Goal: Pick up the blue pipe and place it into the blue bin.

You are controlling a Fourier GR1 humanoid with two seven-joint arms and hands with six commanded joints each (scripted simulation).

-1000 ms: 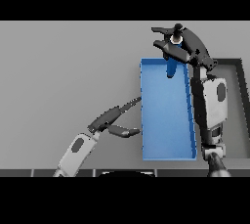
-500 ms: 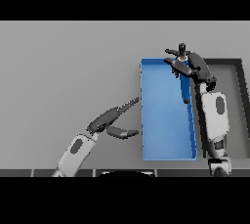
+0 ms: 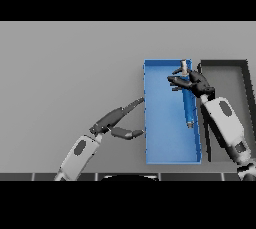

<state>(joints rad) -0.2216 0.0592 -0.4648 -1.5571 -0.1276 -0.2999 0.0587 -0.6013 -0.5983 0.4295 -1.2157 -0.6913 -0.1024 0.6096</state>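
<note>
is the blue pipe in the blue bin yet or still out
Partly in: the blue pipe slants down inside the blue bin, its top at the far rim, the right hand curled round it.

Flat grey table (image 3: 70,68): matt, even, no grain or sheen. Shallow rectangular blue bin (image 3: 170,148): smooth, plastic-looking, matt floor, slightly brighter rim. Long blue pipe (image 3: 188,105): smooth, faint gloss along its length, with a pale grey, metal-looking end cap. Dark grey rectangular tray (image 3: 227,80): dull, smooth walls. Right hand (image 3: 192,82) and left hand (image 3: 117,119): dark, matt, rubbery-looking; forearm shells smooth, white and grey, lightly glossy.
</note>
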